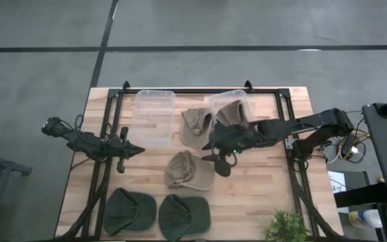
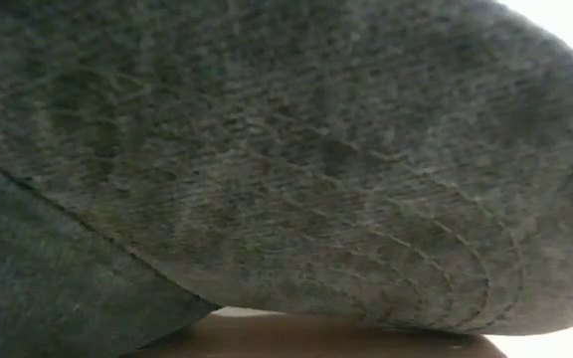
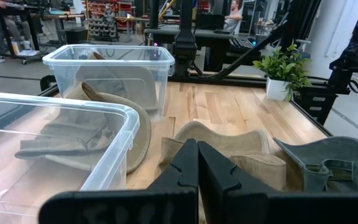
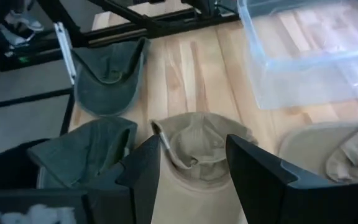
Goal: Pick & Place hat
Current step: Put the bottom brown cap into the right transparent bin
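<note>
Right gripper [image 4: 191, 171], jaws parted and holding nothing, hangs directly above the tan hat [image 4: 199, 147] that lies at the middle of the table [image 1: 267, 195]; in the high view the same gripper [image 1: 222, 160] sits just beside the hat's [image 1: 189, 169] right edge. The hat lies crown down, its hollow facing up and the brim spread toward the right side of the table. Expect your target to be light, soft and limp: the fabric will fold and sag once lifted, and it should neither slip much nor break. Take hold where the cloth doubles, at the raised rim of the opening or the seam of brim and crown, so that one finger goes inside the hollow and one outside; a pinch on the flat brim alone is likely to let the crown droop. A second tan hat [image 1: 195, 124] lies between the two clear bins [image 1: 154, 114], and a third fills the right bin [image 1: 230, 107]. Left gripper [image 3: 196, 165] waits closed and empty at the table's left side, near the left bin.
</note>
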`<move>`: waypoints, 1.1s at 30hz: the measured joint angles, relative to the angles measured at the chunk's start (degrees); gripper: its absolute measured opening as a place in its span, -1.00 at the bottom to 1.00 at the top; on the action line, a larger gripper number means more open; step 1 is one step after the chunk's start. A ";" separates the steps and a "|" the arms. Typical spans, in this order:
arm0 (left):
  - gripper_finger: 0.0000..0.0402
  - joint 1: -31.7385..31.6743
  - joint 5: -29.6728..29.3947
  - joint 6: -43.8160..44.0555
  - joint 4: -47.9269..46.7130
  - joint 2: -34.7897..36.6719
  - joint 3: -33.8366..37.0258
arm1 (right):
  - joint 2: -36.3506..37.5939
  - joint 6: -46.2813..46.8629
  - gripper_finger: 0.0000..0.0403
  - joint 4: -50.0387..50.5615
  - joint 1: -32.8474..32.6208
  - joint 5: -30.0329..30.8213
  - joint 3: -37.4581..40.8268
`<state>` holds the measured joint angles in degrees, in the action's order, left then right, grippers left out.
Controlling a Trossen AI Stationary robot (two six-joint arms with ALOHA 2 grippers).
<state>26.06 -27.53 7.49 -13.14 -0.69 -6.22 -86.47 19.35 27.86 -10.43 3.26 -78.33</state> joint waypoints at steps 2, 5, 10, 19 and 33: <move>-1.00 0.00 0.00 0.00 0.02 -0.07 0.00 | -1.63 0.18 -0.13 -0.59 -0.87 1.60 1.29; -1.00 0.00 0.00 0.00 0.02 -0.33 0.00 | -4.84 0.22 -0.13 -1.57 -1.82 4.51 2.10; -1.00 0.00 0.01 0.00 -0.05 -0.68 -0.01 | -12.21 1.19 -0.13 -0.19 -1.50 7.47 1.29; -1.00 0.01 0.00 0.00 -0.32 -1.26 0.00 | -21.01 -0.05 -0.13 1.52 0.80 10.58 -0.38; -1.00 0.01 0.00 0.00 -0.55 -1.46 0.00 | -22.22 2.28 -0.13 4.82 4.20 4.06 -0.70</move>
<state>26.07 -27.53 7.49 -13.69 -2.15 -6.22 -108.69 21.63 32.67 -6.22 7.32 -79.02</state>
